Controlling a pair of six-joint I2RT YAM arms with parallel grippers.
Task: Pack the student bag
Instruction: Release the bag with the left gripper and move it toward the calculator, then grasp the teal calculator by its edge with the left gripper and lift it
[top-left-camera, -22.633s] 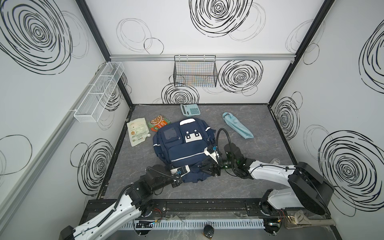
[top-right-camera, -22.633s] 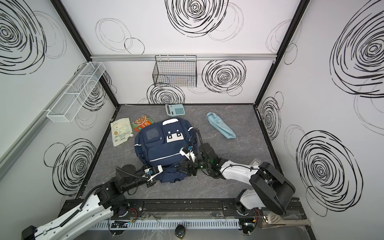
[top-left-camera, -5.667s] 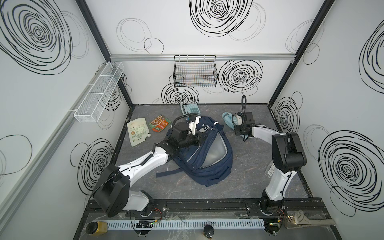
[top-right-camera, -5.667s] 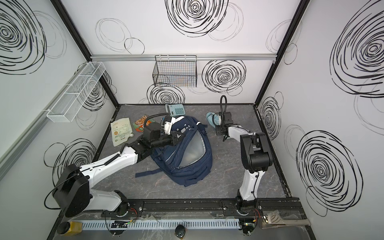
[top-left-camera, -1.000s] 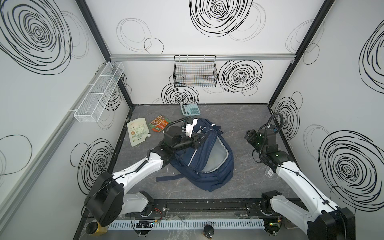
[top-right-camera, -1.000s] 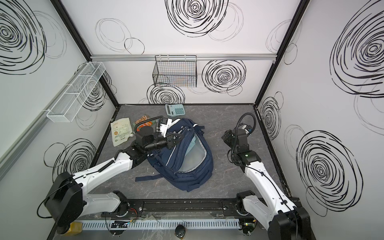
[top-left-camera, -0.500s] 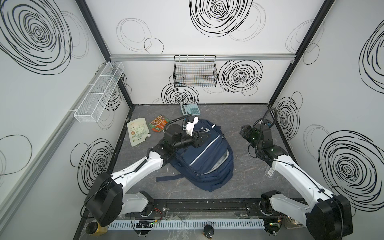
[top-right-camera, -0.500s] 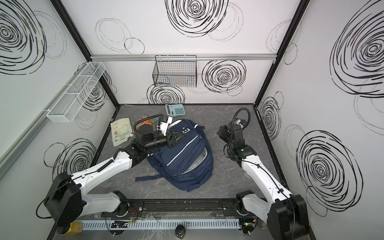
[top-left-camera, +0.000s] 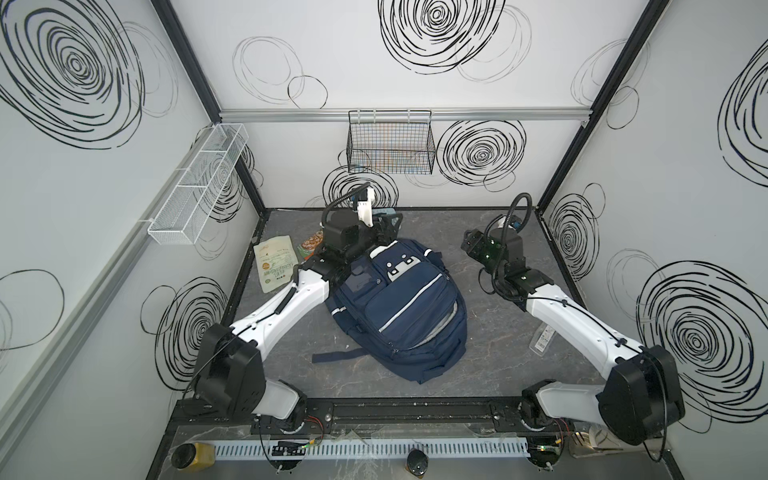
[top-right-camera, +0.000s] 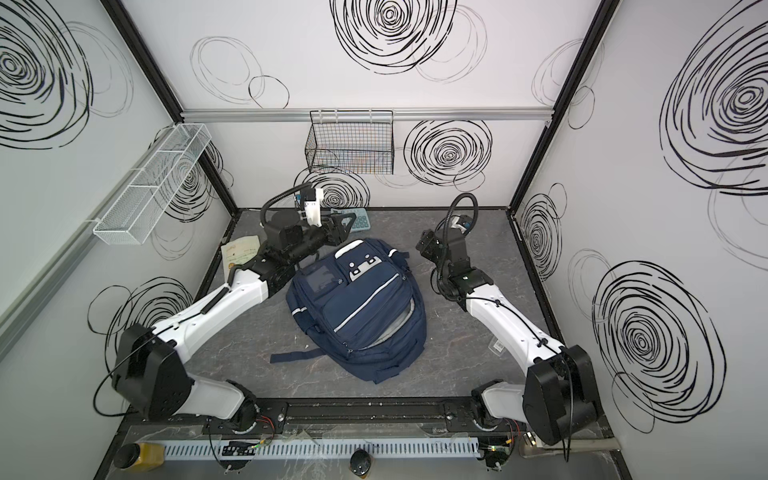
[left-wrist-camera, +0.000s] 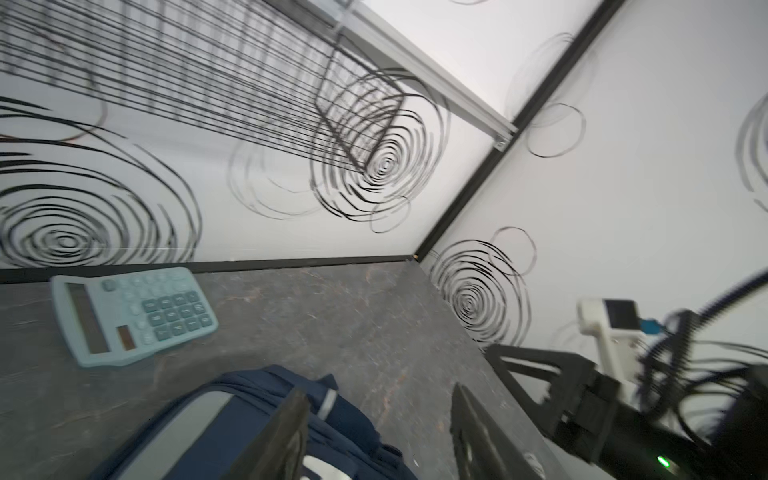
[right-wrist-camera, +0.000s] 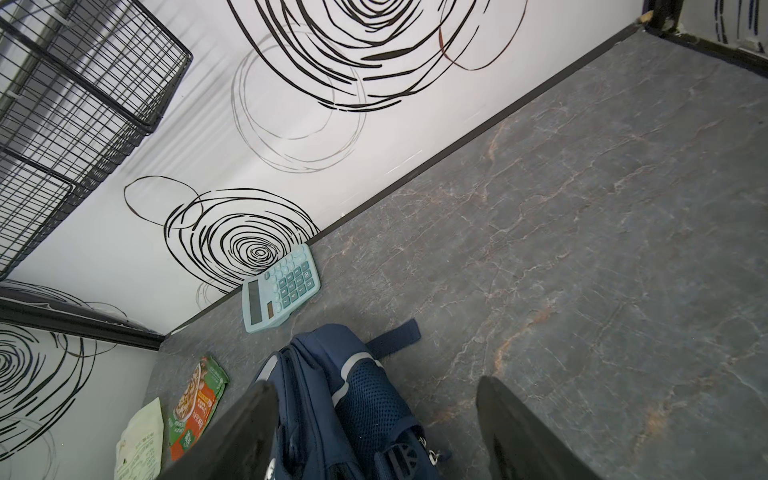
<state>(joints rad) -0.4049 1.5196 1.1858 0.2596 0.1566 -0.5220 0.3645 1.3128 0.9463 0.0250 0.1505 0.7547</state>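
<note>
- The student bag (top-left-camera: 399, 307) lies front-up in the middle of the grey tabletop (top-left-camera: 498, 353). Its white face patch points toward the back wall.
- Along the bag's right edge a zip gapes, showing light grey lining (top-left-camera: 452, 318).
- One loose strap (top-left-camera: 336, 356) trails onto the tabletop at the bag's near left.
- The left gripper (top-left-camera: 388, 227) hovers just above the bag's top end. Its jaws are apart and hold nothing, as the left wrist view shows.
- The right gripper (top-left-camera: 469, 248) hangs to the right of the bag, clear of it. Its jaws are spread wide and empty.
- A light blue calculator (top-right-camera: 360, 222) rests by the back wall.
- Two food packets (top-left-camera: 276, 268) lie left of the bag.
</note>
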